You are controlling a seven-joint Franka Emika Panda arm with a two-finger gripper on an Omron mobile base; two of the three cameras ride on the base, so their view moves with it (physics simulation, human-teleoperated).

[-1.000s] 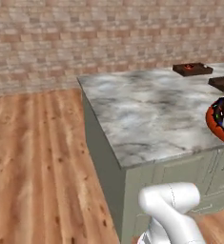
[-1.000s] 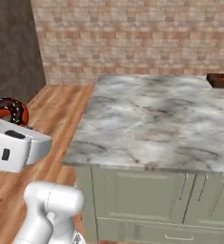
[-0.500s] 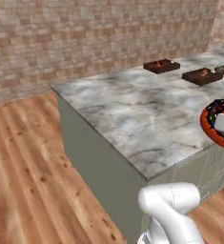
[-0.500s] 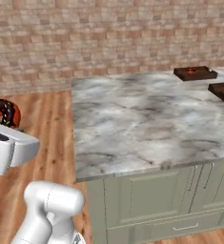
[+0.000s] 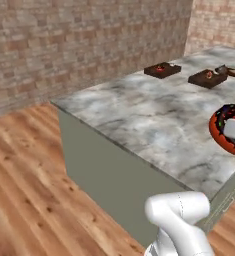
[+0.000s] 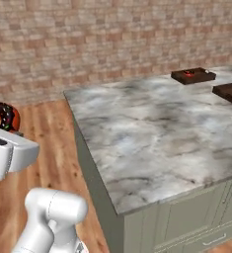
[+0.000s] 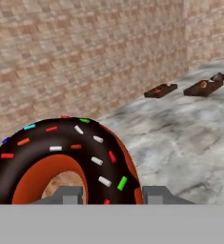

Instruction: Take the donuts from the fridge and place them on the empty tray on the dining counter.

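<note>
A donut [image 7: 61,157] is clamped in the gripper [image 7: 111,194], off the dining counter [image 6: 152,143]. Two trays [image 6: 193,75] [image 6: 230,91] are seen at its far edge, each with something small inside.

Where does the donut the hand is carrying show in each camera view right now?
Left base view: the donut sits at the right edge, in front of the marble counter.
Right base view: donut at the far left edge, over the wood floor.
Hand view: donut large at lower left.
Shared landmark: the nearer dark tray on the counter.
</note>
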